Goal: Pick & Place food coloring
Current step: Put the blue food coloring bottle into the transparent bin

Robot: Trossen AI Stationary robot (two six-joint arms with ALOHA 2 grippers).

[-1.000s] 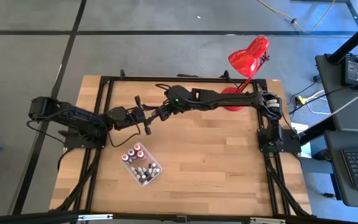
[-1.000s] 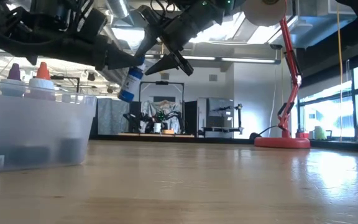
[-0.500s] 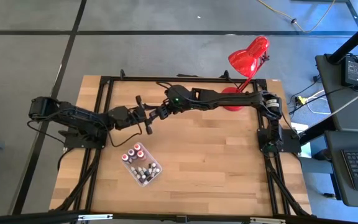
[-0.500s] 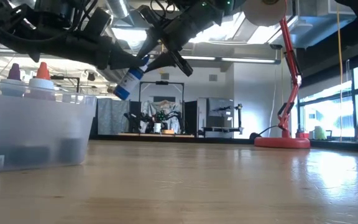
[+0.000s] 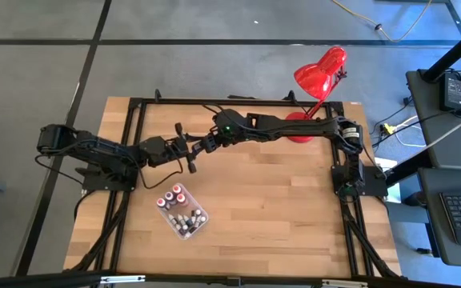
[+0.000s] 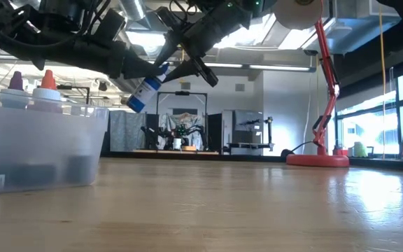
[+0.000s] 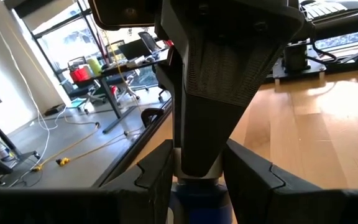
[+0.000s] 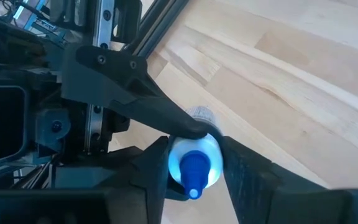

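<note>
Mid-handoff above the table (image 5: 278,200): left gripper (image 6: 145,73) pinched the blue bottle (image 6: 143,93), right gripper (image 6: 187,59) closed on its cap end. Remaining bottles (image 5: 181,212) sat in the tray (image 5: 202,221); placement still pending.

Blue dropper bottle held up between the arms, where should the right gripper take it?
Probably at the cap end, coming in end-on along the tilted blue dropper bottle. The left gripper clamps its body, and the cap points toward the right gripper, whose fingers are closed on that end.
</note>
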